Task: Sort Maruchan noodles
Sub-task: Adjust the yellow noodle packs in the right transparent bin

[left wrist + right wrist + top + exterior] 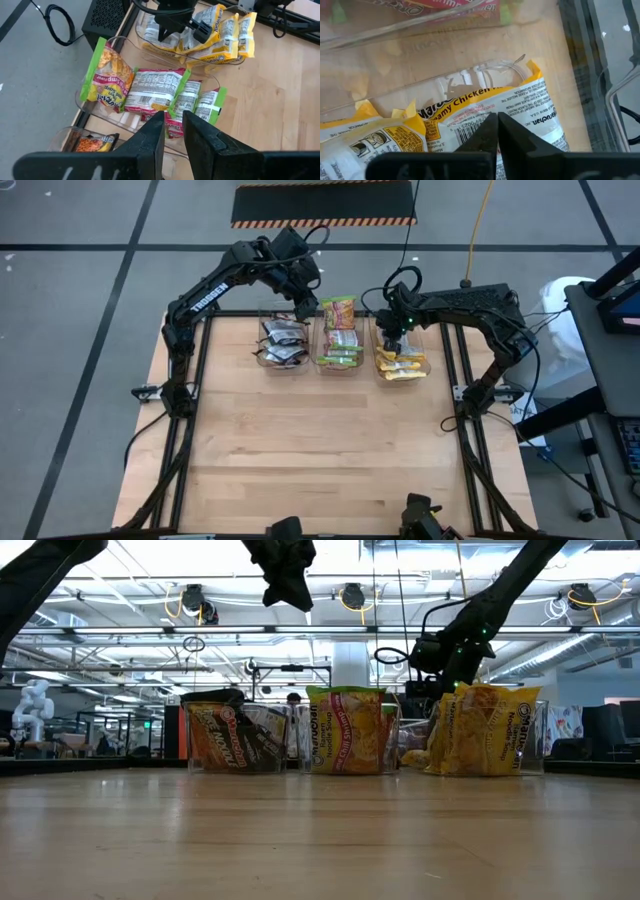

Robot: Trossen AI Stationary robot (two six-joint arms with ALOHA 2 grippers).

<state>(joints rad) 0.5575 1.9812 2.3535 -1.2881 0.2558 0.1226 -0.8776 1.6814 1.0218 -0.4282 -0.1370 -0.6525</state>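
Nearest the lens in the right wrist view: right gripper (497, 131), fingers pressed together with nothing between them, tips just over a yellow packet (520, 117) reading "Chicken". Seen from above, poised over the far end of the right bin (424, 366), which holds the yellow-orange packets (400, 364) piled loosely, some standing on edge. Outward from there, across the far side of the table (320, 450): middle bin (318, 346) just beside it, filled with lime-green packets (340, 352), one lime-green packet (338, 310) propped upright at its far end. Next along, left bin (262, 360) with the black packets (283, 343) heaped inside. All three bins clear plastic, side by side in a row, walls close or touching; cannot tell which.

Left gripper (304, 308) raised above the far edge between the left and middle bins, fingers (150, 137) parted by a narrow gap, gripping nothing. From the level view, left gripper hanging high near the ceiling line, well clear of the packets; black, green and yellow groups standing in order across the table's far side.
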